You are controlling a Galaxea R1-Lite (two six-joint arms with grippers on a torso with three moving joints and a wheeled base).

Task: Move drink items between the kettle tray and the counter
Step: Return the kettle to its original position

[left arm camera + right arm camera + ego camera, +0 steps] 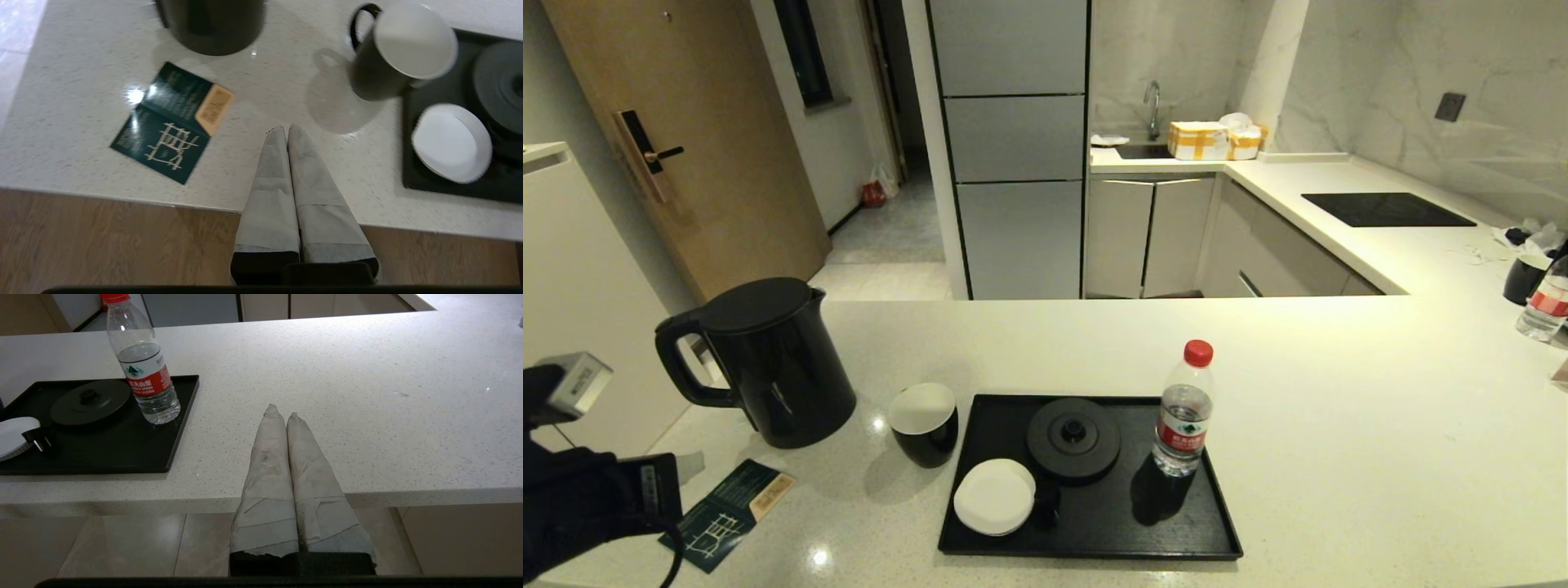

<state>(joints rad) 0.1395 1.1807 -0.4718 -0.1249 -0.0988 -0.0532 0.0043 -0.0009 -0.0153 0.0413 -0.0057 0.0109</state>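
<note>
The black kettle (768,367) stands on the cream counter (1339,425), left of the black tray (1094,539). The black cup (923,425), white inside, rests on the counter between the kettle and the tray's left rim. The clear bottle (1183,412) with the red cap stands upright on the tray's right half. My left gripper (287,128) is shut and empty, above the counter's front edge, short of the cup (400,53). My right gripper (282,412) is shut and empty, over the counter's front edge, right of the tray (122,449) and the bottle (147,371).
On the tray lie the round kettle base disc (1072,437), a white saucer (994,496) and a plug (39,441). A dark green booklet (727,510) lies at the front left. Far right stand another cup (1525,278) and bottle (1543,302); a hob panel (1384,210) lies behind.
</note>
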